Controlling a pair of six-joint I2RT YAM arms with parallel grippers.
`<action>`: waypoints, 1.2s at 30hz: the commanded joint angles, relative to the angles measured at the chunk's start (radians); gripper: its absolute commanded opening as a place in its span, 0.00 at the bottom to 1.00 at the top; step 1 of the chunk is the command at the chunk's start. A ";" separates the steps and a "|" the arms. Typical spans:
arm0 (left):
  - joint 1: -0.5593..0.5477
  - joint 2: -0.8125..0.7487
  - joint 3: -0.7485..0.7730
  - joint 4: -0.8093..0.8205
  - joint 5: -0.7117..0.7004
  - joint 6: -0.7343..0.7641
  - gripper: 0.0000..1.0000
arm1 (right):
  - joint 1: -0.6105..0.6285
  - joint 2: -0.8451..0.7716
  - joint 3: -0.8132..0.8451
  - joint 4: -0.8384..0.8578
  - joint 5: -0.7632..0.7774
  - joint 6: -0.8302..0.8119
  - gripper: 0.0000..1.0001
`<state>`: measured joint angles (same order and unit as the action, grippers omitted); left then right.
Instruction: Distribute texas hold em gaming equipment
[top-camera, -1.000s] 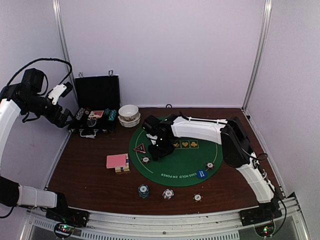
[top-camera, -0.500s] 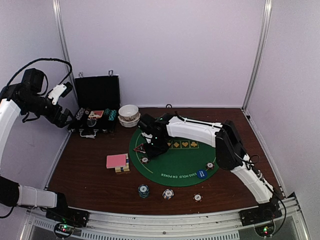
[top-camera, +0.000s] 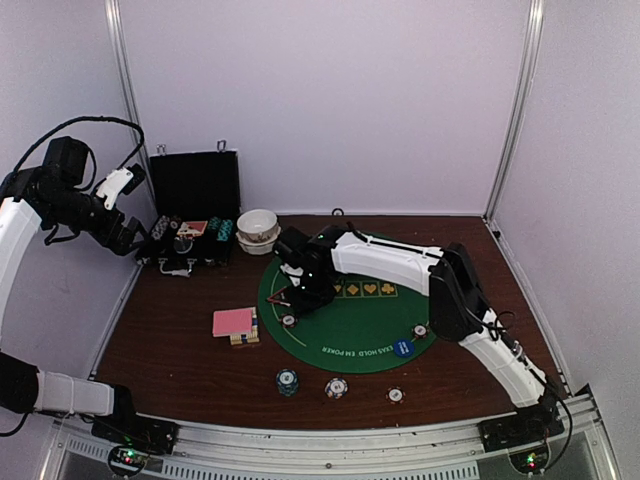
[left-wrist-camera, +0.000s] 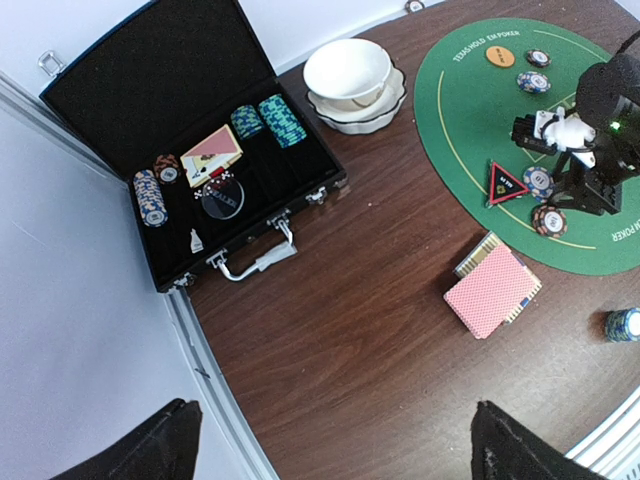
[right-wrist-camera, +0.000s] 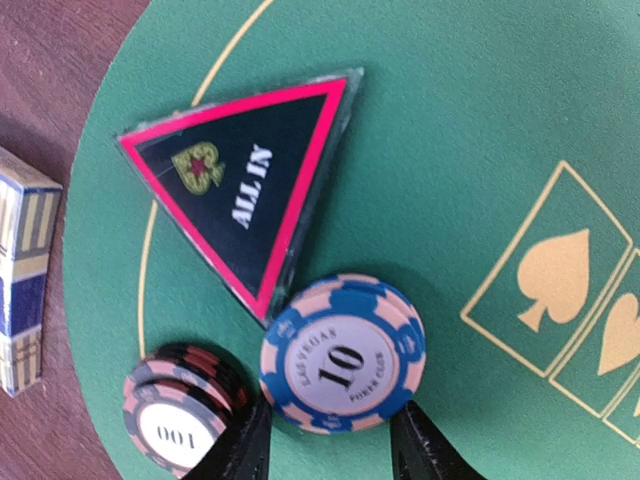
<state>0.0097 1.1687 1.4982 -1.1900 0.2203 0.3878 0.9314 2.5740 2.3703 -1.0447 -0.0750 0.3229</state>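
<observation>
- Right claw (right-wrist-camera: 330, 415): low over the left part of the green mat (top-camera: 365, 325), partly closed, fingertips (right-wrist-camera: 250, 440) on either side of a blue chip (right-wrist-camera: 343, 352) marked 10. Seemingly clamped on its edges, though true contact is hard to confirm from the wrist view.
- Blue chip: flat on the felt, against the lower corner of the red-triangle marker (right-wrist-camera: 245, 190) lettered ALL IN.
- Just beside the blue chip, toward the mat's rim: a short stack of brown chips (right-wrist-camera: 185, 415) marked 100, partly hidden by one fingertip.
- Left claw (left-wrist-camera: 333, 415): high above the left side of the surface (left-wrist-camera: 350, 330), spread wide, nothing in it.
- Pink-backed cards (left-wrist-camera: 493, 293): off the mat on bare wood, atop a striped card box (left-wrist-camera: 475, 257), near the marker.
- Orange button (left-wrist-camera: 500, 57): at the far rim of the mat.
- Blue button (top-camera: 402, 348): at the near right rim of the mat.
- Near edge of the surface, off the mat: teal chip stack (top-camera: 288, 381), then a white chip (top-camera: 336, 387) to its right.
- Black case (left-wrist-camera: 120, 100): open at the far left, cased chips (left-wrist-camera: 281, 118) standing in its tray.
- White bowls (left-wrist-camera: 348, 72): stacked just beside the case.
</observation>
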 joint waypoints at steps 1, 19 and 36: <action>0.007 -0.014 0.023 0.024 0.002 0.006 0.98 | -0.002 -0.137 -0.068 -0.013 0.030 -0.038 0.44; 0.007 -0.016 0.022 0.005 0.011 0.008 0.98 | 0.221 -0.638 -0.875 0.185 -0.100 -0.028 0.79; 0.007 -0.014 0.034 0.001 0.015 0.010 0.98 | 0.271 -0.555 -0.912 0.216 -0.060 -0.028 0.78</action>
<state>0.0097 1.1683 1.4994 -1.1908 0.2245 0.3878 1.2045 1.9961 1.4590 -0.8406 -0.1722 0.2943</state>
